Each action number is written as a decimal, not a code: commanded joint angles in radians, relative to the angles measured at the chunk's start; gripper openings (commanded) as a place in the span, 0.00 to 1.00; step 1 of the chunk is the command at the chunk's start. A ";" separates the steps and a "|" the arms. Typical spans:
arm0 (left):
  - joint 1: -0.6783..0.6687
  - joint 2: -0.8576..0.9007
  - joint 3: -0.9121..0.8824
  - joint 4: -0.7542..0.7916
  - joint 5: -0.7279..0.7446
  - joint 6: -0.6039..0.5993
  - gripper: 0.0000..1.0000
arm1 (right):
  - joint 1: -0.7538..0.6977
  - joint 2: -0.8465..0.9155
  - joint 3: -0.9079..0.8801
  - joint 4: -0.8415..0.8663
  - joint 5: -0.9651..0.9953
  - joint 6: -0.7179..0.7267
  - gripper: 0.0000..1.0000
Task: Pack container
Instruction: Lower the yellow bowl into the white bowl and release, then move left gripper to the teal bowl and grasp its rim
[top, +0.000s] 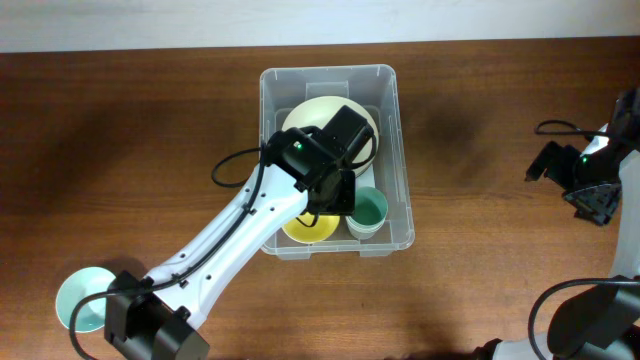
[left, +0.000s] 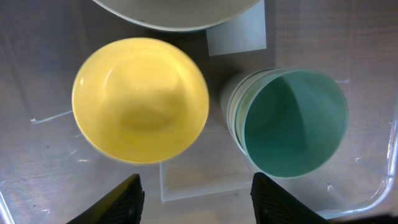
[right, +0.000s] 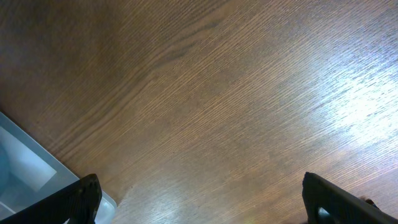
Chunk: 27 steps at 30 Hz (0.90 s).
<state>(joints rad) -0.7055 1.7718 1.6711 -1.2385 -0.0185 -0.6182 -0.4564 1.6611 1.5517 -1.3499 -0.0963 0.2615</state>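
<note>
Overhead: clear rectangular container (top: 330, 70), rounded rim.

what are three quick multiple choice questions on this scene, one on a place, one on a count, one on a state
1. Where is the yellow bowl? A on the bare wood; B inside the container; C held in a gripper.
2. How many bowls lie outside the container? A none; B three; C one.
3. How is the left gripper? A open, holding nothing; B shut on a bowl; C shut on a cup.

Answers: 1 B, it sits on the container's clear floor beside the teal cup. 2 C, only the teal bowl sits on the table. 3 A, its fingers stand apart above the container's floor.
</note>
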 joint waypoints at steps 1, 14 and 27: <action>0.022 0.002 -0.001 -0.008 -0.038 0.005 0.58 | 0.006 -0.023 -0.007 -0.001 -0.005 0.000 0.99; 0.613 -0.303 -0.001 -0.147 -0.155 0.000 0.63 | 0.006 -0.022 -0.008 0.000 -0.005 0.001 0.99; 1.185 -0.358 -0.455 0.055 -0.101 -0.052 0.87 | 0.006 -0.022 -0.008 0.000 -0.005 0.001 0.99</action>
<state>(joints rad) 0.4015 1.4136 1.3235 -1.2343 -0.1497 -0.6567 -0.4564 1.6611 1.5517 -1.3502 -0.0959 0.2615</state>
